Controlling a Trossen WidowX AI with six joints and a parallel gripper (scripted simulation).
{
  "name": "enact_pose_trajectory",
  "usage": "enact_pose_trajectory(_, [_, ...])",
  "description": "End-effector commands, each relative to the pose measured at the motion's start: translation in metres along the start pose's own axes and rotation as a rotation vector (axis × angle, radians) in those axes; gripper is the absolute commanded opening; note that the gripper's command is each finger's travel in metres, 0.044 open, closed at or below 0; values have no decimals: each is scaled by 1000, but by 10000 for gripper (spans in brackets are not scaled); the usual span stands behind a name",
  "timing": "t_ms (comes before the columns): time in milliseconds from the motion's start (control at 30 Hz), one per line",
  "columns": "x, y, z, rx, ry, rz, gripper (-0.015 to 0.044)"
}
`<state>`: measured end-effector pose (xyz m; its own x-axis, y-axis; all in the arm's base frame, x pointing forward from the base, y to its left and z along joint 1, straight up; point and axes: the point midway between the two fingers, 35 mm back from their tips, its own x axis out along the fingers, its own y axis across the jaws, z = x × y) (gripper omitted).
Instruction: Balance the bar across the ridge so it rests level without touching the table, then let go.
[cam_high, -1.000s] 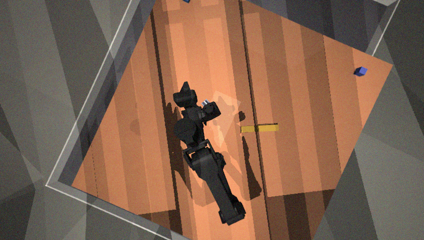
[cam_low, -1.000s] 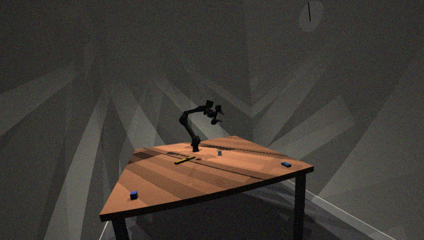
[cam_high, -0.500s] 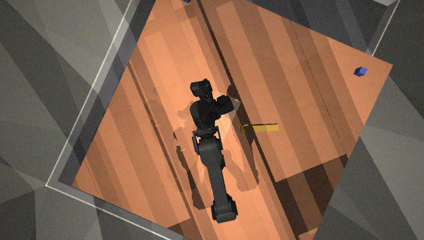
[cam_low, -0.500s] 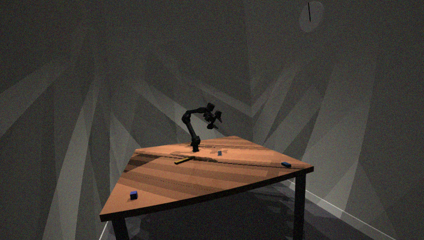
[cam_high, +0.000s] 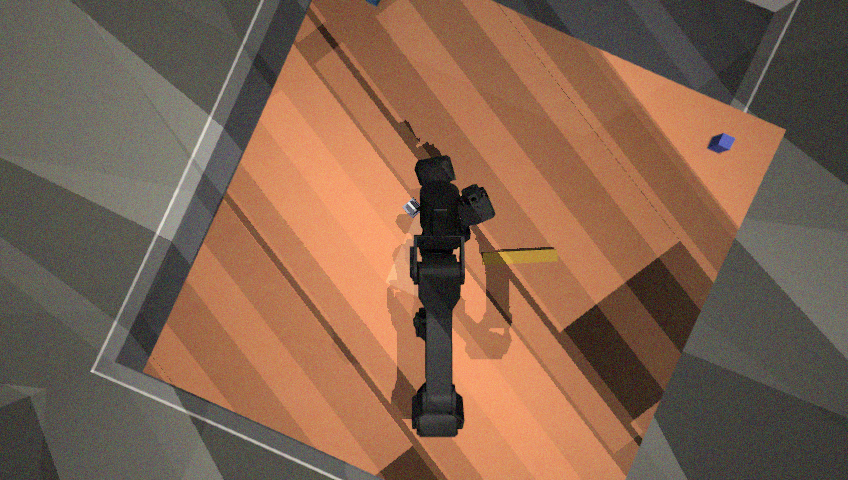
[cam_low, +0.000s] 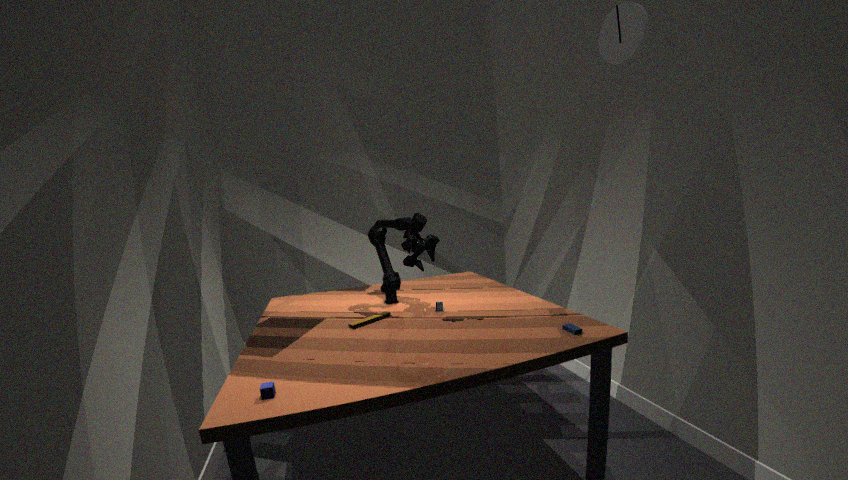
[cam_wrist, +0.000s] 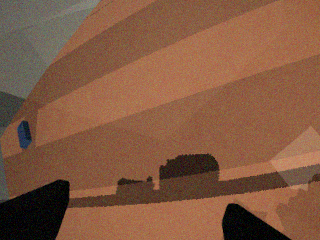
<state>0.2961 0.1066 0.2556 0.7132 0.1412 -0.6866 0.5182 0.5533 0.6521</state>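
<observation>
The yellow bar (cam_high: 520, 256) (cam_low: 369, 321) lies flat on the table, to the right of the arm in the top view. The small grey ridge (cam_high: 411, 207) (cam_low: 439, 306) stands on the table just left of the arm in the top view, apart from the bar. My gripper (cam_low: 428, 264) (cam_wrist: 148, 204) is open and empty, raised high above the table. Its two dark fingertips stand wide apart in the wrist view, with only table and shadow between them. Neither bar nor ridge shows in the wrist view. In the top view the fingers are hard to make out.
A blue-violet cube (cam_high: 721, 142) (cam_low: 267, 390) sits near a table corner, far from the bar. A flat blue block (cam_low: 571, 328) (cam_wrist: 24, 135) lies near another edge and is cut off at the top of the top view. Dark arm shadows cross the wooden table (cam_high: 333, 196).
</observation>
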Motion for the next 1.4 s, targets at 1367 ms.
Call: enact_pose_trajectory(1367, [37,-183,104,60,129,-627,315])
